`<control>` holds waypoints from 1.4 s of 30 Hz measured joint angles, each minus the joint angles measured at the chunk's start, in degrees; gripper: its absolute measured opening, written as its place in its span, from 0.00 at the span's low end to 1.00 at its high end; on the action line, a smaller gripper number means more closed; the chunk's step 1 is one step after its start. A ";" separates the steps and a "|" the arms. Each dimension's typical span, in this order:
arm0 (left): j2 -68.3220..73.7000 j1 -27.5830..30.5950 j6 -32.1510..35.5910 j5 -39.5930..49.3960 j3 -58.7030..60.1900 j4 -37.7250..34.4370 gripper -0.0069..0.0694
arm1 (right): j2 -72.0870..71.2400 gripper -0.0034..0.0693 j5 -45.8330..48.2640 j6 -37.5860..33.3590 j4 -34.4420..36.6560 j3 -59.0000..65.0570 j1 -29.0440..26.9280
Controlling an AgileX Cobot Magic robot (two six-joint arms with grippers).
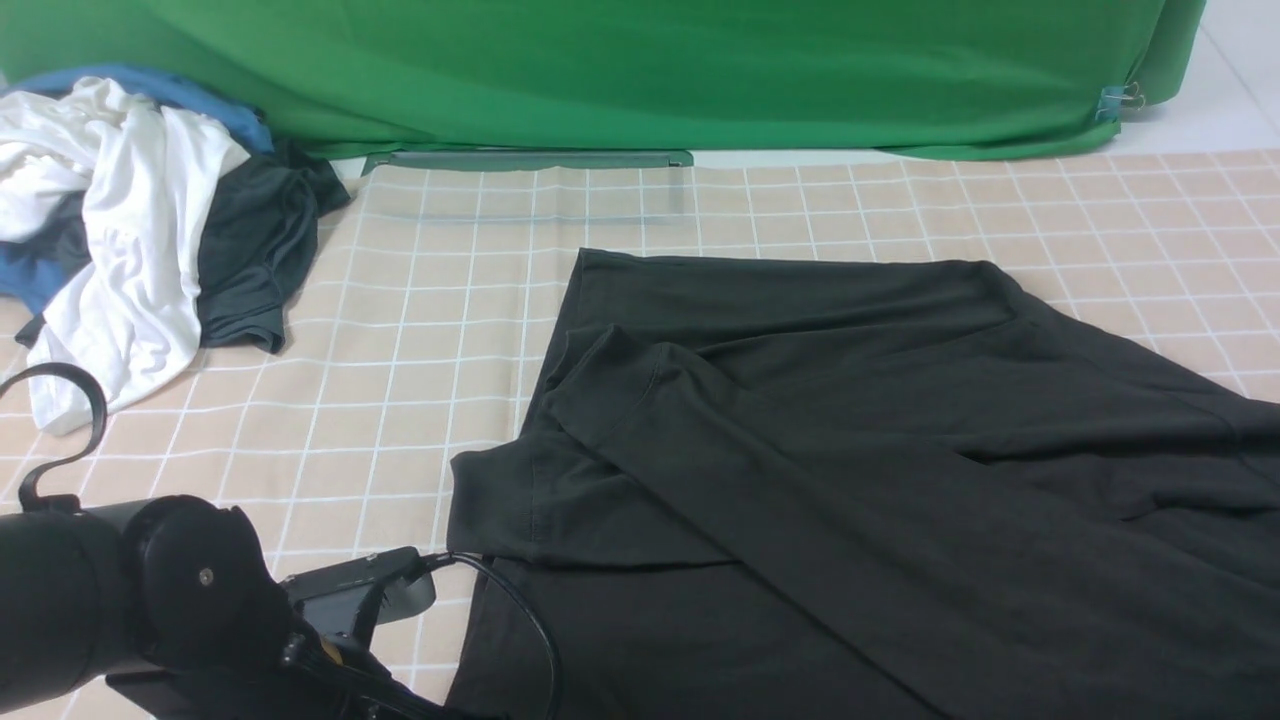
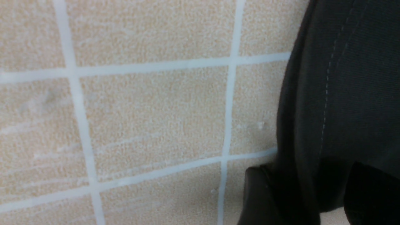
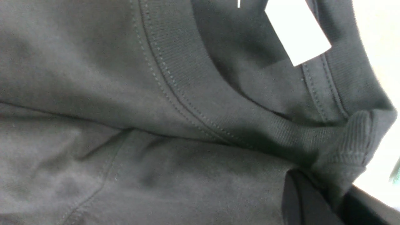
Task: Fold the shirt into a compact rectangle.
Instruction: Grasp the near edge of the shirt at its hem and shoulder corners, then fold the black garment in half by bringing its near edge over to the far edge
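Right hand (image 3: 328, 195) pinches the shirt (image 1: 850, 420) at its collar (image 3: 193, 81); open left hand (image 2: 306, 176) straddles the hem (image 2: 300, 109).

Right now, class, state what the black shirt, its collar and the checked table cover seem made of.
Black shirt: matte knit, likely cotton; limp folds, stitched hems.
Collar: ribbed knit; fine parallel ridges.
Table cover: matte, pebbly sheet, perhaps vinyl or cloth; white gridlines.
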 joint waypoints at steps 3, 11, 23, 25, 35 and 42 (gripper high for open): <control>0.00 0.00 0.00 -0.20 0.06 -0.21 0.56 | 0.00 0.13 0.00 0.00 0.13 0.00 0.00; 0.05 0.00 0.00 -4.16 0.31 -0.35 0.31 | 0.00 0.13 -0.04 0.00 0.18 0.00 0.00; -6.33 0.00 -0.22 -0.07 0.13 -0.35 0.11 | 0.00 0.13 0.73 0.00 1.47 0.00 0.00; -8.64 0.91 -0.58 2.70 -1.48 -0.35 0.11 | 0.00 0.13 0.67 0.00 1.85 0.00 0.00; -9.20 7.19 -0.22 8.04 -9.19 -0.23 0.11 | 0.00 0.13 1.68 1.11 2.40 -3.93 0.00; -6.94 10.35 -0.22 7.71 -14.22 -0.47 0.11 | 0.22 0.13 0.87 3.80 2.76 -6.69 0.00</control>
